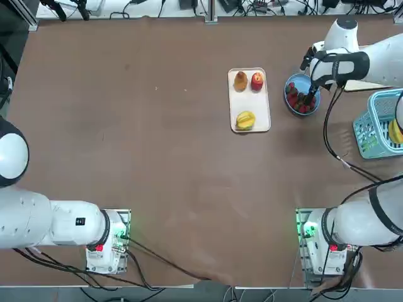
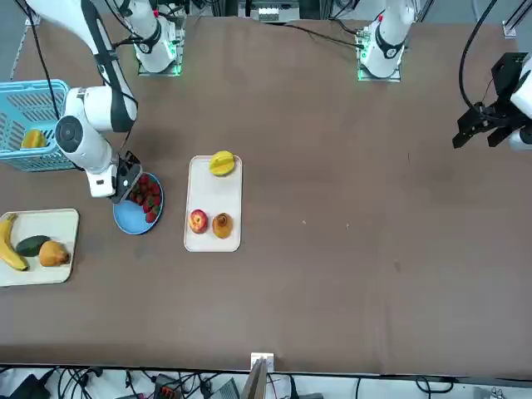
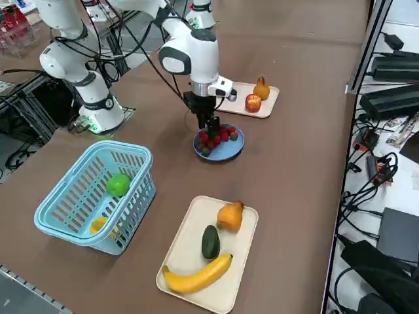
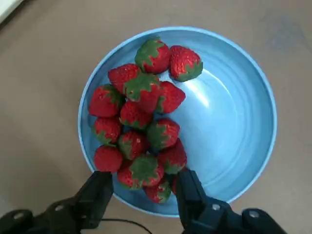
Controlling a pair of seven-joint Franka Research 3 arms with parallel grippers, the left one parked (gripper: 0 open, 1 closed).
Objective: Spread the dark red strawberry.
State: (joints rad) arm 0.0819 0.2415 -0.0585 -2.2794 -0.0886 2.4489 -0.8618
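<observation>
A blue plate (image 4: 234, 126) holds a heap of several dark red strawberries (image 4: 141, 126) piled toward one side. The same plate (image 1: 291, 85) shows in the top view at the right, and the plate (image 3: 229, 150) shows in the right side view with the strawberries (image 3: 216, 136) on it. My right gripper (image 4: 144, 192) hangs just over the plate's near rim, open, its fingers (image 4: 97, 195) straddling the lowest berries of the heap without holding any. In the front view the gripper (image 2: 126, 184) stands at the plate's edge.
A white tray (image 1: 234, 100) with an apple, a pear and a yellow fruit lies left of the plate. A light blue basket (image 3: 91, 196) with fruit and a second tray (image 3: 196, 261) with a banana, avocado and pear stand on the right side.
</observation>
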